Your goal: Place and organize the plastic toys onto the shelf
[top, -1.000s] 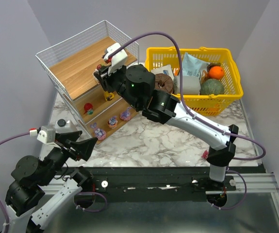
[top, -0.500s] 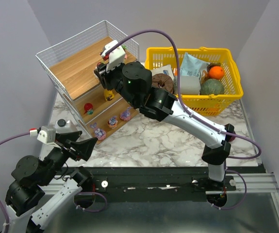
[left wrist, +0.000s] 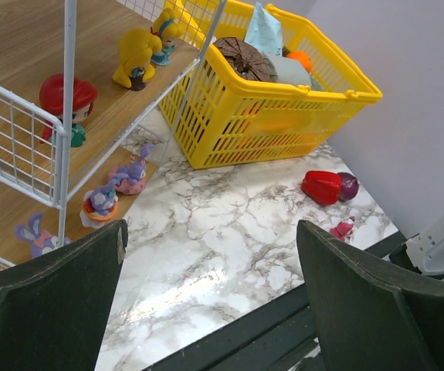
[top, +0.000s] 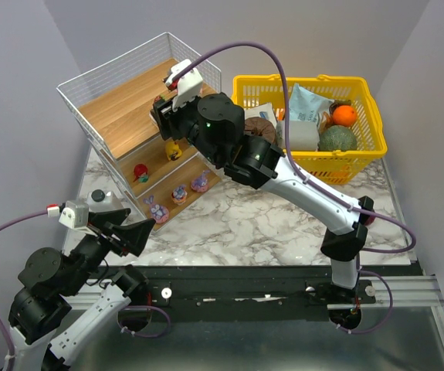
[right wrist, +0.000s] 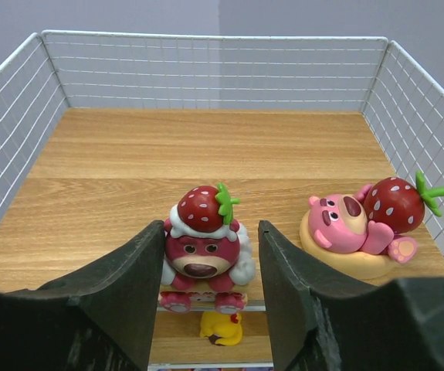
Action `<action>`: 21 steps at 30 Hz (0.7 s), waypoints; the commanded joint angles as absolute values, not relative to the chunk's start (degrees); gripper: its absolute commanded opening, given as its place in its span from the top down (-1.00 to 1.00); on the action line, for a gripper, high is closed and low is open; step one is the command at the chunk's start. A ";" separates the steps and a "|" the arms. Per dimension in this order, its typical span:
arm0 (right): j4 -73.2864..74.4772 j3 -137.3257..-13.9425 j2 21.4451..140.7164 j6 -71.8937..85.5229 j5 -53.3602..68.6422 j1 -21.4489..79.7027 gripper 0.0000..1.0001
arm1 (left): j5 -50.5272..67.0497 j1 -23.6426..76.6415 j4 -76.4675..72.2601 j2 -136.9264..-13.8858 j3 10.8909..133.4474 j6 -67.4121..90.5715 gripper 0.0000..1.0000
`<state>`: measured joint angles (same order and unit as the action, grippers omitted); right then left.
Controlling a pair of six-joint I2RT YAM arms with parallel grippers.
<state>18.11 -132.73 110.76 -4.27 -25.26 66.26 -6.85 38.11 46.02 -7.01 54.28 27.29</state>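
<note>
The shelf stands at the back left. My right gripper is at the front edge of its top board. The jaws stand slightly open around a red bear toy with a strawberry hat; the left finger touches it and the right shows a gap. A pink bear hugging a strawberry lies to its right. A yellow toy shows on the tier below. Yellow toys and a red-haired toy are on the middle tier, purple ones on the bottom. My left gripper is open and empty over the table.
The yellow basket of groceries stands right of the shelf. A red pepper, a dark purple ball and a small red toy lie on the marble table near the right arm's base.
My right gripper has stayed at the top board's front edge, opening around the red bear toy. The left arm has not moved.
</note>
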 commanded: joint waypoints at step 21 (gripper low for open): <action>18.19 -134.74 108.90 -2.64 -18.02 64.77 -0.62 | -8.61 38.06 46.23 -6.68 55.72 25.84 -0.98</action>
<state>18.94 -134.63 111.00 -2.83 -19.59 65.01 -7.09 38.11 46.04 -7.01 54.74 26.89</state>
